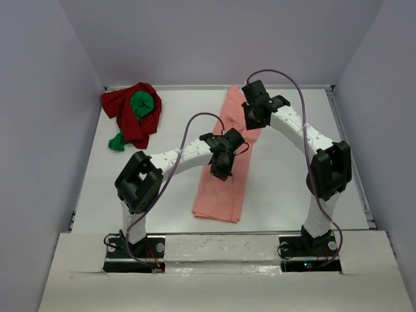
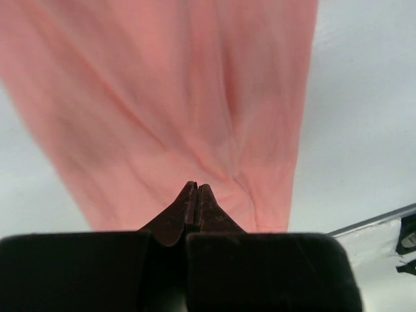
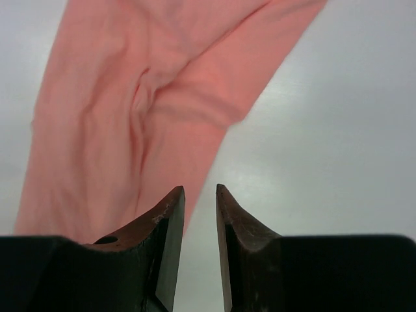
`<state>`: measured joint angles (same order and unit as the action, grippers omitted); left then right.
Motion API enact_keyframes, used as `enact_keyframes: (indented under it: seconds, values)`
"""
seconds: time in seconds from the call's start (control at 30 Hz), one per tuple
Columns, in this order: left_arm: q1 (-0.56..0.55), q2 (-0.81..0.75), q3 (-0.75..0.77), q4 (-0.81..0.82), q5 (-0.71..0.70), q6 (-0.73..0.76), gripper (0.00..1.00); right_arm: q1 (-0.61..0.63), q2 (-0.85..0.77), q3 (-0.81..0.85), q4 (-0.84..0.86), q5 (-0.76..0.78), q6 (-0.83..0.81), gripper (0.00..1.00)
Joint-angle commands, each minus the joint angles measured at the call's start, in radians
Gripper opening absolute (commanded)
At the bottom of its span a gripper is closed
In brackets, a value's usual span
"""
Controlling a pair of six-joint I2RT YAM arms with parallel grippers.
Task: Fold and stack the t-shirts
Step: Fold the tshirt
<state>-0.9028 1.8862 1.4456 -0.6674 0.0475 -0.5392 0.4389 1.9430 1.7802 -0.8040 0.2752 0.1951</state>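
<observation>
Long salmon-pink cloth t-shirt strip lies mid worktop, far-to-near. Left gripper pressed together over its middle. Right gripper part-spread, empty, by far end. Pinch far edge squarely, fold nearward w/o dragging.

A white table sits enclosed by 3 plain lavender walls.

Left claw closed, right claw slightly parted, both angled downward
</observation>
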Motion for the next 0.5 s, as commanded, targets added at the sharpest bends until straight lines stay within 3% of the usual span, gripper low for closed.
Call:
enact_keyframes:
  seconds: [0.0,0.03,0.27,0.47]
  values:
    - [-0.002,-0.091,0.006,-0.167,-0.254,-0.019,0.00,0.070,-0.263,-0.209,0.031,-0.129,0.136,0.32]
    - [-0.002,-0.102,-0.005,-0.176,-0.259,-0.027,0.00,0.081,-0.304,-0.319,0.076,-0.169,0.145,0.32]
    - [-0.004,-0.216,-0.147,-0.147,-0.255,-0.148,0.00,0.145,-0.648,-0.664,0.130,-0.362,0.266,0.33]
    - [0.008,-0.332,-0.339,0.017,-0.069,-0.174,0.00,0.146,-0.872,-0.841,0.149,-0.528,0.360,0.36]
